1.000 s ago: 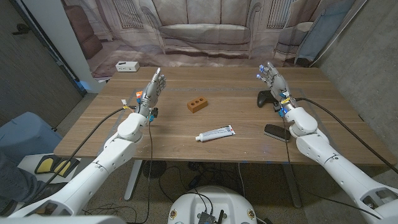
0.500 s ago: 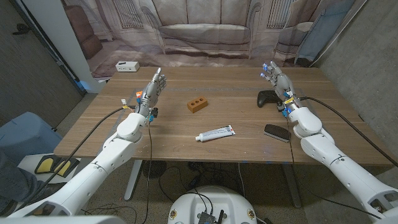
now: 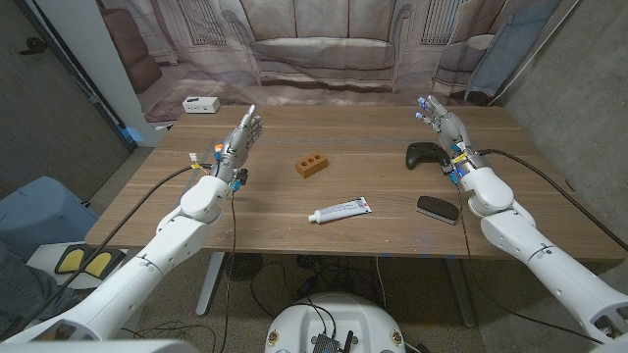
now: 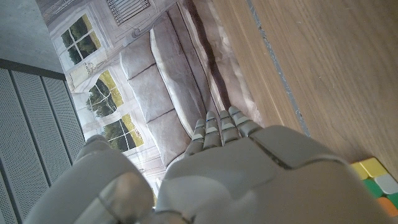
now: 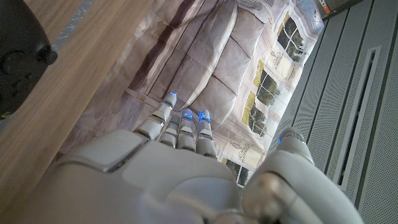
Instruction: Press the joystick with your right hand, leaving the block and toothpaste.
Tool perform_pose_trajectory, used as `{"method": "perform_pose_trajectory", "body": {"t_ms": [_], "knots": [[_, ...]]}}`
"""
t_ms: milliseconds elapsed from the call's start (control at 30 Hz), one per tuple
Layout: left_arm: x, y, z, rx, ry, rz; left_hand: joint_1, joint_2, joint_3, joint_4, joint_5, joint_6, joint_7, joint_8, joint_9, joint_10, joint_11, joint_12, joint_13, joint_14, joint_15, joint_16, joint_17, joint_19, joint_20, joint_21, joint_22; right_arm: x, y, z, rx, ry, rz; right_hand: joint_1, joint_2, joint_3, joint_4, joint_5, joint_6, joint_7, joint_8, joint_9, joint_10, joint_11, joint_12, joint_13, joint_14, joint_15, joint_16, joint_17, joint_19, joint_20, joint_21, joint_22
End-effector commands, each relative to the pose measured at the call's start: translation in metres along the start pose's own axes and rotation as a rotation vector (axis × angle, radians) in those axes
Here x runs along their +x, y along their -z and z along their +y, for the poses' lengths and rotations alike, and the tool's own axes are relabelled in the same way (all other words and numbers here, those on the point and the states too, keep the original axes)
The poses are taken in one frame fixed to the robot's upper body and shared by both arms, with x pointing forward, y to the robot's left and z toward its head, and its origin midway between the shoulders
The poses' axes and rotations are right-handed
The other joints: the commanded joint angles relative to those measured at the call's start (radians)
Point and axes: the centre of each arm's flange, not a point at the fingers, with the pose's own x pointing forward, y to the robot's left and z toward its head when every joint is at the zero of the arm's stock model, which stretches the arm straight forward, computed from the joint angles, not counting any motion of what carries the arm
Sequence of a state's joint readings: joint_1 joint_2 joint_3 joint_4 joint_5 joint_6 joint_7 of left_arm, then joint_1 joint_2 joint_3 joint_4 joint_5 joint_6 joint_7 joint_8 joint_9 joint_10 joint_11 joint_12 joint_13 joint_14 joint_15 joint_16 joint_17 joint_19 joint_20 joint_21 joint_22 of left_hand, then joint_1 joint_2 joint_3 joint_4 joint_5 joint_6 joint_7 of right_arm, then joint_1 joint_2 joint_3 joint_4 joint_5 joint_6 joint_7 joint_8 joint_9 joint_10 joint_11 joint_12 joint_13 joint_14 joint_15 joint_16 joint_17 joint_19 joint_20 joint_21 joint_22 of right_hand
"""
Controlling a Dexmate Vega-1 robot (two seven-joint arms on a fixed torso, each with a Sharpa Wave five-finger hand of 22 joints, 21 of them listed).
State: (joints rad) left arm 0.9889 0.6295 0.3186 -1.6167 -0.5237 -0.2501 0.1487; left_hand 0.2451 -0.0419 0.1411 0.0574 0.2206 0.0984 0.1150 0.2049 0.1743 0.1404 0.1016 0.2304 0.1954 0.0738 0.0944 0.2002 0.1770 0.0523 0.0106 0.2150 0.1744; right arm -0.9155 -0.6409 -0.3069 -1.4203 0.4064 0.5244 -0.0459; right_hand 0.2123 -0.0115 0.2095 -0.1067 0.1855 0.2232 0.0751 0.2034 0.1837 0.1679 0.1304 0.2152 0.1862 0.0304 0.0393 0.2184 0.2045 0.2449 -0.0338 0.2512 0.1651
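A black game controller with joysticks (image 3: 424, 154) lies on the wooden table (image 3: 373, 186) at the right; part of it (image 5: 18, 59) also shows in the right wrist view. My right hand (image 3: 441, 127) is raised just right of it, fingers straight and apart, holding nothing and not touching it. An orange block with holes (image 3: 312, 166) sits mid-table, and a white toothpaste tube (image 3: 340, 210) lies nearer the front edge. My left hand (image 3: 240, 138) stands upright over the left of the table, fingers extended, empty.
A black oblong case (image 3: 436, 209) lies by my right forearm near the front edge. A colourful cube (image 3: 218, 153) sits beside my left hand, its corner (image 4: 373, 177) visible in the left wrist view. A white box (image 3: 200, 105) stands at the far left corner.
My right hand has drifted slightly to the right, staying by the controller. The left hand, block and toothpaste have not moved.
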Motion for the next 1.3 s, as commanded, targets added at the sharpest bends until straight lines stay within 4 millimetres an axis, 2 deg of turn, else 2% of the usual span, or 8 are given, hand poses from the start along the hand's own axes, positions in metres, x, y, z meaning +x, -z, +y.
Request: {"method": "perform_pose_trajectory", "body": {"t_ms": [33, 633, 1300], "knots": [[-0.006, -0.003, 0.003, 0.009, -0.011, -0.003, 0.009, 0.010, 0.001, -0.006, -0.005, 0.025, 0.004, 0.004, 0.003, 0.028, -0.001, 0.010, -0.001, 0.020, 0.003, 0.002, 0.003, 0.017, 0.003, 0.001, 0.003, -0.001, -0.005, -0.003, -0.072, 0.002, 0.000, 0.010, 0.003, 0.002, -0.010, 0.003, 0.009, 0.000, -0.002, 0.002, 0.009, -0.002, -0.002, 0.002, 0.006, 0.001, 0.000, 0.001, 0.012, 0.002, -0.003, 0.006], [-0.009, -0.011, 0.007, 0.057, 0.031, -0.001, 0.013, 0.014, 0.002, -0.009, -0.007, 0.026, 0.007, -0.001, 0.004, 0.030, 0.000, 0.007, -0.001, 0.026, 0.005, 0.000, 0.003, 0.019, 0.006, -0.002, 0.003, 0.000, -0.014, -0.005, -0.188, 0.005, 0.006, 0.012, 0.007, 0.001, -0.012, 0.002, 0.029, -0.006, 0.002, 0.003, 0.005, -0.015, -0.008, 0.003, 0.006, 0.000, -0.004, 0.001, 0.013, 0.003, -0.013, 0.006], [-0.014, -0.003, 0.003, 0.041, 0.043, 0.000, 0.016, 0.019, 0.002, -0.012, -0.009, 0.028, 0.005, -0.005, 0.004, 0.033, 0.003, 0.005, -0.001, 0.026, 0.004, -0.004, 0.003, 0.017, 0.007, -0.006, 0.003, 0.001, -0.020, -0.011, -0.320, 0.019, 0.029, 0.015, 0.010, 0.002, -0.015, 0.002, 0.030, -0.012, -0.001, 0.003, 0.004, -0.016, -0.010, 0.003, 0.007, -0.002, -0.005, 0.000, 0.016, 0.003, -0.019, 0.006]]}}
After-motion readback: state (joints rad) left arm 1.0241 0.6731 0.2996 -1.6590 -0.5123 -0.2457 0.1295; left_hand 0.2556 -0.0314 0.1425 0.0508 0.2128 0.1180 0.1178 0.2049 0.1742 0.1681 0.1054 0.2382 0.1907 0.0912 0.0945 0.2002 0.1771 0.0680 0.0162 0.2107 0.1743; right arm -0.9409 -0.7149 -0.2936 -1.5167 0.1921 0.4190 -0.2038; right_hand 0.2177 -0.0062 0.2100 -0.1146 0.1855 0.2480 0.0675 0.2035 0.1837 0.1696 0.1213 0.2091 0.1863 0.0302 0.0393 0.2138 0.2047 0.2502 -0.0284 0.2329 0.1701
